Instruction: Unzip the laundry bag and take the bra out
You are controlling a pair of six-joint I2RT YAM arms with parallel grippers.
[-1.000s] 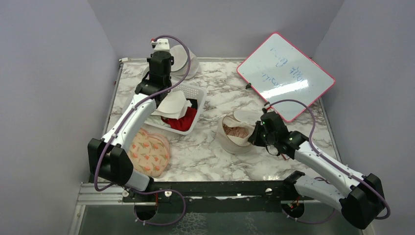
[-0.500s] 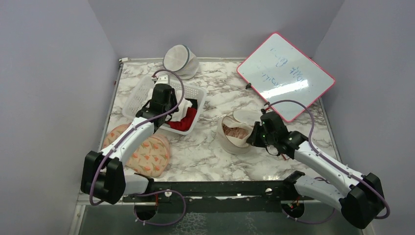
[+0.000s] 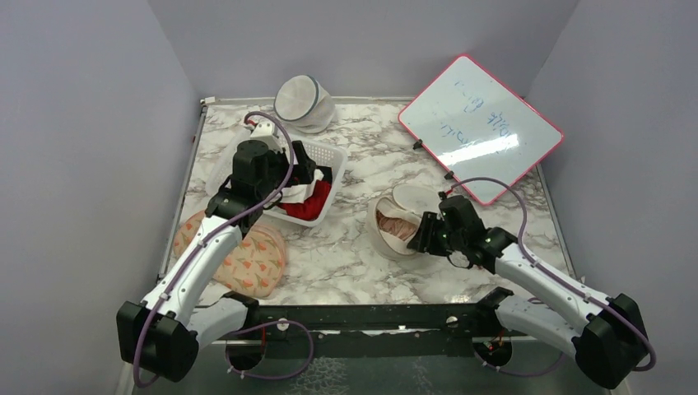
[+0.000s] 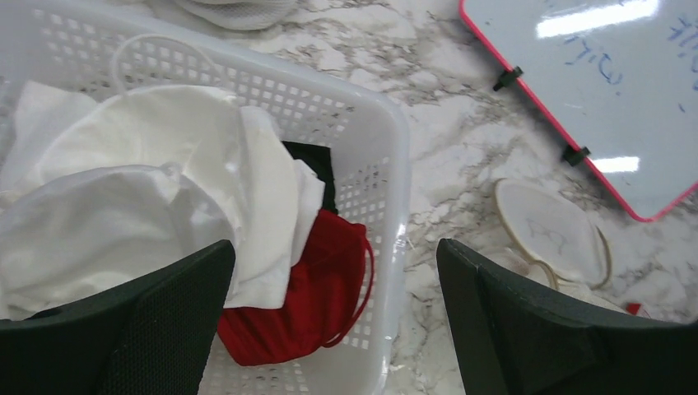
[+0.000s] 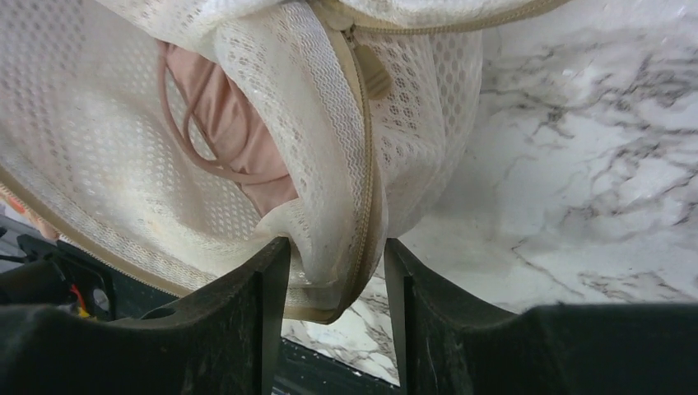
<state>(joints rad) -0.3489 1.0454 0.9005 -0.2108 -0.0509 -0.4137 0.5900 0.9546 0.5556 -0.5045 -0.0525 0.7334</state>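
Note:
The cream laundry bag (image 3: pixel 387 240) lies unzipped right of centre, its flat lid (image 3: pixel 416 196) folded back. The pink bra (image 3: pixel 400 224) shows inside the bag; in the right wrist view the bra (image 5: pixel 239 123) sits behind the mesh wall (image 5: pixel 107 123). My right gripper (image 3: pixel 421 234) is at the bag's near-right rim. Its jaws stand apart, and the zippered rim (image 5: pixel 346 206) hangs loosely between them in the right gripper (image 5: pixel 336 255). My left gripper (image 3: pixel 306 169) is wide open over the white basket (image 3: pixel 329 155), with nothing between the fingers of the left gripper (image 4: pixel 333 247).
The basket (image 4: pixel 395 164) holds a white cloth (image 4: pixel 165 189), a red cloth (image 4: pixel 304 304) and something black. A white mesh round bag (image 3: pixel 303 100) stands at the back. A red-rimmed whiteboard (image 3: pixel 481 127) leans at the back right. A floral pouch (image 3: pixel 247 255) lies near the left arm.
My left gripper came back from the basket's far end toward me and opened, leaving the white cloth in the basket. My right gripper's jaws opened around the bag's rim.

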